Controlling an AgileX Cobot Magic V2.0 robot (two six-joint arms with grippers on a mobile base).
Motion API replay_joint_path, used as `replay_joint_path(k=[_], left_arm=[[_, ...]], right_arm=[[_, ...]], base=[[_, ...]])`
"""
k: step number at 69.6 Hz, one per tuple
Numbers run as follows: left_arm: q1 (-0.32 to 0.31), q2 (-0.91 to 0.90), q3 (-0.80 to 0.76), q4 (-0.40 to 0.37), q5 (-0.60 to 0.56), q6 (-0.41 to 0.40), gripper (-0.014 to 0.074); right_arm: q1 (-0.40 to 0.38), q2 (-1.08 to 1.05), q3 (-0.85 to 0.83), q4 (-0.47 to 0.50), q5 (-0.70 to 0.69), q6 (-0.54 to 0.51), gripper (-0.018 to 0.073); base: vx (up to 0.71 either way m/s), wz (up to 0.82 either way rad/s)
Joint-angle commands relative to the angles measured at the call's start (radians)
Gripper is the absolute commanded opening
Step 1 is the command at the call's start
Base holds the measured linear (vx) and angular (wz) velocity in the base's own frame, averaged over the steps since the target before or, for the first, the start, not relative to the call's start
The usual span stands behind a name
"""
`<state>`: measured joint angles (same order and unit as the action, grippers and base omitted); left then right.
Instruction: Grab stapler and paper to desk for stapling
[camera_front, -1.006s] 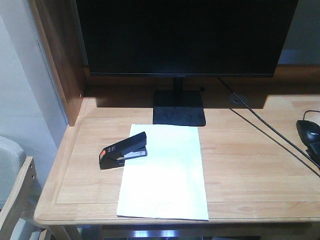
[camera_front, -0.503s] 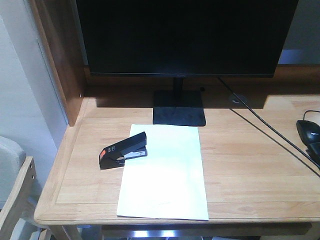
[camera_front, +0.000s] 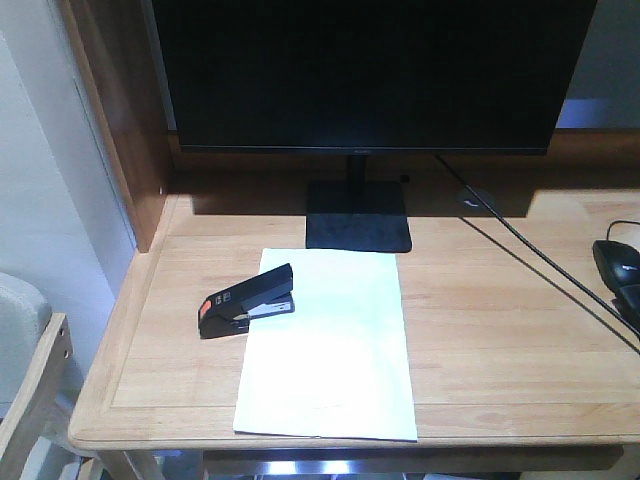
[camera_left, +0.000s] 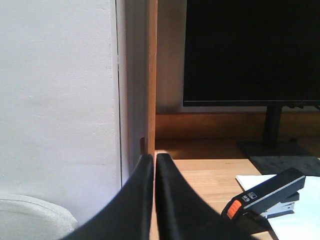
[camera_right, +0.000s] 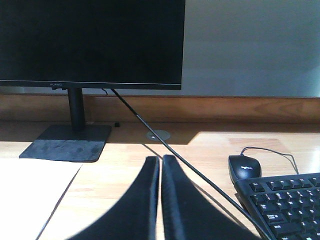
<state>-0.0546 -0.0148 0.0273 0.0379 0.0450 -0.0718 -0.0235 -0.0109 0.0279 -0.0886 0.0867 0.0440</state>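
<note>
The stapler lies on the worktop with its nose over the upper left corner of the paper, orange end pointing away to the left. Judged from this, it sits where a corner staple would go. The paper lies flat and lengthwise in front of the monitor, its far edge just short of the monitor base and its near edge reaching the worktop's front rim.

Left pincer: fingers pressed together, nothing held, hanging clear to the left of the stapler. Right pincer: likewise closed on nothing, near the paper's right side, with the mouse and keyboard to its right. Both items appear delivered; pressing remains undone, in my judgement.
</note>
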Motion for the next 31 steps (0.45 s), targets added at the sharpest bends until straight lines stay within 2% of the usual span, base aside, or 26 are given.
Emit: replay_joint_path(k=[1, 31], left_arm=[[-0.005, -0.012, 0.029, -0.002, -0.074, -0.002, -0.0007], [-0.005, -0.012, 0.029, -0.002, -0.074, -0.002, -0.0007]], right_arm=[[-0.007, -0.014, 0.003, -0.012, -0.073, -0.001, -0.0009], [-0.007, -0.014, 0.003, -0.012, -0.073, -0.001, -0.0009]], base=[[0.00, 0.00], [0.00, 0.00]])
